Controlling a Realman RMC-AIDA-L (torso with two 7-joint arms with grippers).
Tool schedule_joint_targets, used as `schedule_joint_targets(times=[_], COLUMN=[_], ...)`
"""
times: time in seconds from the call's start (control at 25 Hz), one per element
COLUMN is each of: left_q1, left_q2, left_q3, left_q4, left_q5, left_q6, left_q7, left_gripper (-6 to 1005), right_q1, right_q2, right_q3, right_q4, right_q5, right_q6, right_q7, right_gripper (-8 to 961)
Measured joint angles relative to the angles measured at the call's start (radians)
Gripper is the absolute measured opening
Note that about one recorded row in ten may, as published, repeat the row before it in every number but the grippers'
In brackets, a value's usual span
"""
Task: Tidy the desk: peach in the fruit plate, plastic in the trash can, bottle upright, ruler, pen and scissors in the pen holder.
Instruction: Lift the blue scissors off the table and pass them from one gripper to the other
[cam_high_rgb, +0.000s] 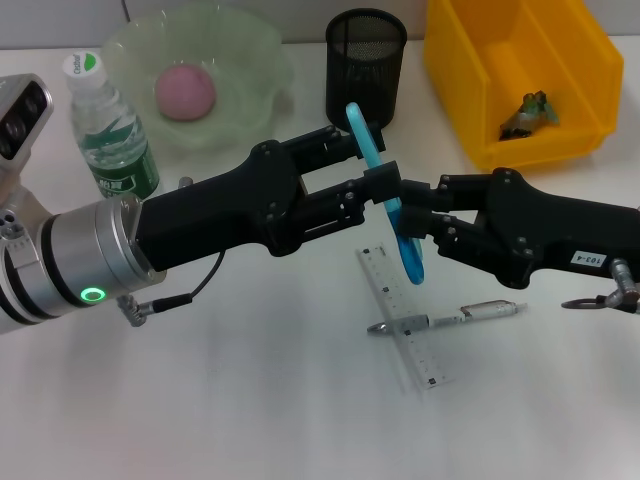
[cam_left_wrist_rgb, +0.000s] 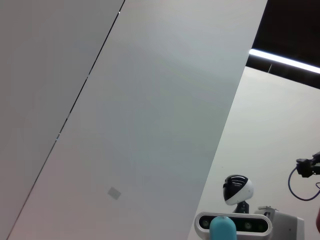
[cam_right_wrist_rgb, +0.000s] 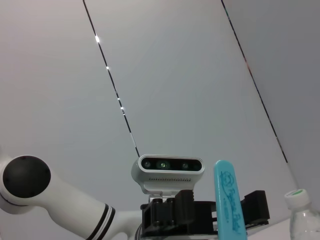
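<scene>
The light blue scissors (cam_high_rgb: 362, 130) hang tilted in the air above the desk (cam_high_rgb: 250, 400), just in front of the black mesh pen holder (cam_high_rgb: 365, 65). My left gripper (cam_high_rgb: 375, 162) is part open at their upper half and my right gripper (cam_high_rgb: 412, 222) is shut on their lower end. Their blue tip shows in the wrist views (cam_left_wrist_rgb: 222, 229) (cam_right_wrist_rgb: 229, 200). The clear ruler (cam_high_rgb: 405, 320) lies on the desk below with the silver pen (cam_high_rgb: 450, 318) across it. The peach (cam_high_rgb: 185, 92) sits in the green fruit plate (cam_high_rgb: 250, 40). The bottle (cam_high_rgb: 112, 130) stands upright. Crumpled plastic (cam_high_rgb: 528, 112) lies in the yellow trash can (cam_high_rgb: 520, 50).
Both black forearms cross the middle of the desk and meet over the ruler. The pen holder stands between the fruit plate and the trash can along the back. White tabletop lies in front of the arms.
</scene>
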Motion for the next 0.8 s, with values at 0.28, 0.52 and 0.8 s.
schedule_joint_targets(times=[0.28,0.52,0.8], left_q1=[-0.006,-0.007,-0.006], left_q2=[0.0,0.0,0.0], left_q3=[0.001,0.002,0.002], left_q4=[0.0,0.001,0.001], left_q5=[0.0,0.0,0.001], left_q6=[-0.003,-0.003,-0.003], left_q7=[0.001,0.001,0.001], left_gripper=[535,467,421], right_q1=[0.001,0.002,0.002], right_q2=[0.0,0.0,0.001], right_q3=[0.0,0.0,0.0], right_q4=[0.0,0.0,0.0], right_q5=[-0.001,-0.001,-0.001], right_q6=[0.001,0.001,-0.001], right_q7=[0.002,0.002,0.002], right_gripper=[232,232,232])
